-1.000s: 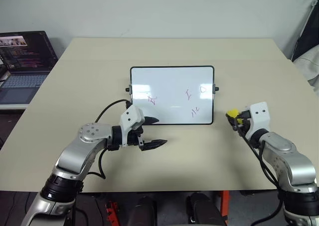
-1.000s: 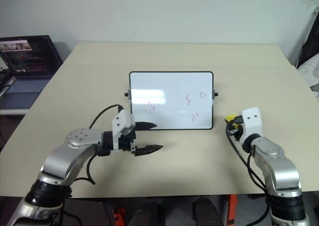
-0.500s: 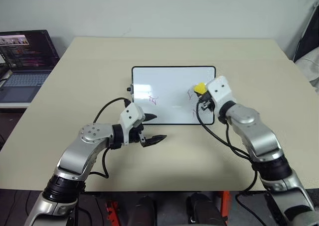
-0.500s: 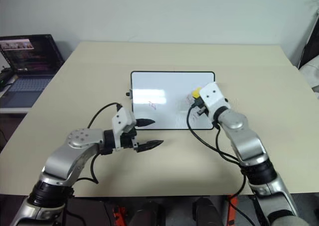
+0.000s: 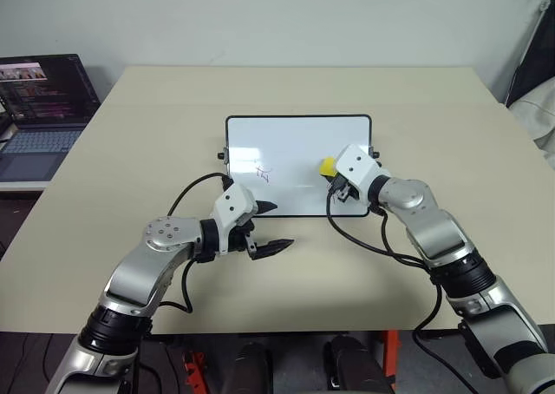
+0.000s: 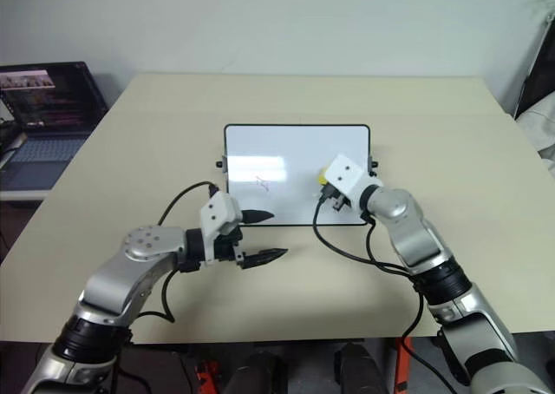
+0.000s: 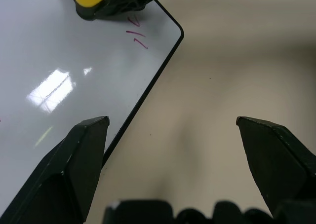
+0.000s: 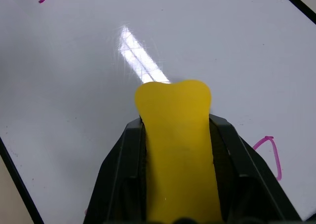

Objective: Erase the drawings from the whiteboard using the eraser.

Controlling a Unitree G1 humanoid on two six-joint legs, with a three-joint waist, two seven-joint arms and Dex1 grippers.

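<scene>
Gripping the eraser (image 8: 175, 150), right gripper (image 5: 334, 175) holds it over the whiteboard (image 5: 286, 142), right half, near drawings (image 8: 269, 152). Left gripper (image 5: 267, 227), jaws apart, hovers at the whiteboard's near-left corner.

Bright, even overhead room light. Soft shadows on the table (image 5: 130, 151) under both arms. Ceiling-light glare on the whiteboard (image 6: 295, 147), left of centre in the head views. Left wrist view: near fingers (image 7: 81, 160) blurred. Right wrist view sharp, glare streak at centre.
</scene>
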